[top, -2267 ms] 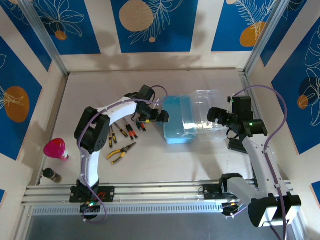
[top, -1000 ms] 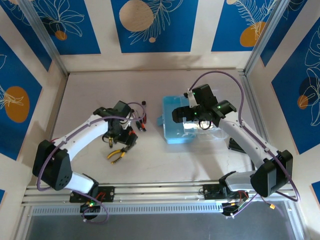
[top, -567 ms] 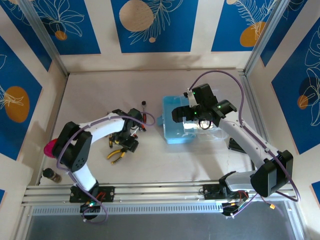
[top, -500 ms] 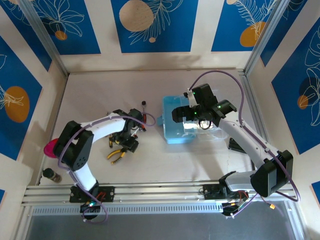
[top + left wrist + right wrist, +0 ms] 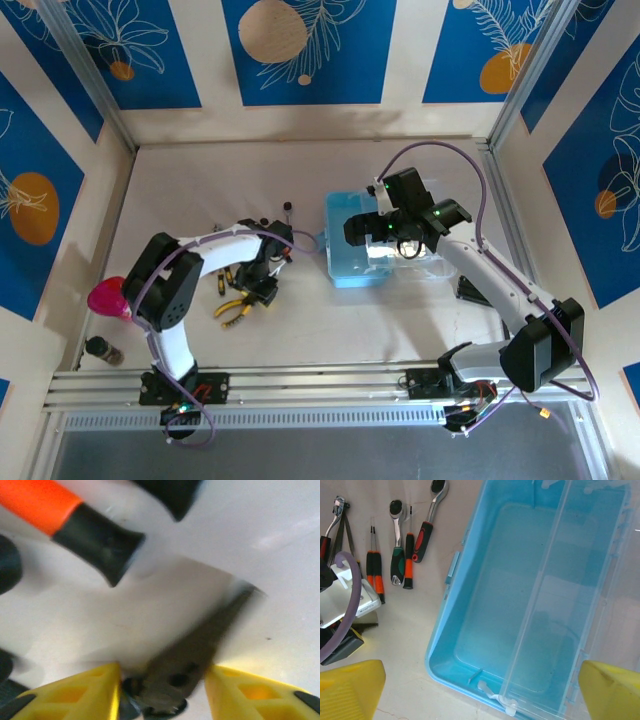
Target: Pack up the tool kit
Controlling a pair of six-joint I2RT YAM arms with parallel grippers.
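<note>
Pink cup (image 5: pixel 108 298): is standing at the far left of the bench (image 5: pixel 200 180), with a small dark bottle (image 5: pixel 103 350) just in front of it.
Left end effector (image 5: pixel 263 284): is reaching down among the loose tools; its yellow fingers (image 5: pixel 95 692) are sitting partway apart on either side of the dark pliers head. The wrist view is blurred, so I cannot tell whether they are pinching it.
Pliers (image 5: pixel 236 308): are lying flat on the bench, yellow handles pointing toward the arm bases.
Screwdriver handle (image 5: pixel 75 517): orange and black, is lying just beyond the pliers.
Other hand tools (image 5: pixel 400 555): are lying in a row left of the case.
Case (image 5: pixel 350 268): light blue, is sitting open at mid-bench, nothing inside.
Right end effector (image 5: pixel 362 228): is hovering over the case, fingers spread wide, holding nothing.
Lid (image 5: pixel 600 590): clear, is lying folded back to the right.
</note>
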